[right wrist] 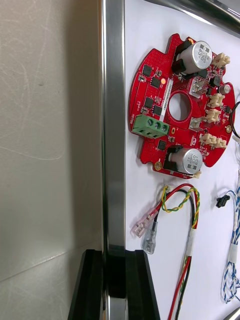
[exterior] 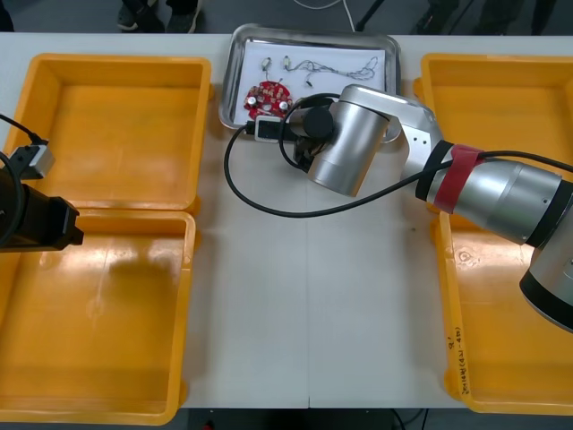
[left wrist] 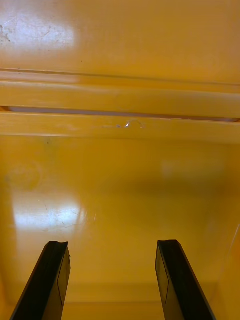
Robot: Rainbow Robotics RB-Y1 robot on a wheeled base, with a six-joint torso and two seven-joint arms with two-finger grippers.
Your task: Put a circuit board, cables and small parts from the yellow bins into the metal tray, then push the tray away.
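Note:
The metal tray (exterior: pixel 385 49), white inside, lies at the table's far middle. In it are a round red circuit board (exterior: pixel 267 97) (right wrist: pixel 180 107), a red and yellow cable (right wrist: pixel 182 200), a blue and white cable (right wrist: pixel 232 260) and small metal parts (exterior: pixel 276 63). My right gripper (right wrist: pixel 116 255) is shut on the tray's rim (right wrist: pixel 114 125), one finger inside and one outside, close to the board. The right arm (exterior: pixel 349 143) reaches over the tray's near edge. My left gripper (left wrist: pixel 112 245) hangs open over a yellow bin floor (left wrist: pixel 120 190), holding nothing.
Two yellow bins (exterior: pixel 116 134) (exterior: pixel 98 313) stand on the left and two (exterior: pixel 501 98) (exterior: pixel 492 340) on the right, all bare inside. The left arm (exterior: pixel 31 224) sits at the left edge. A black cable (exterior: pixel 269 204) from the right wrist loops over the table.

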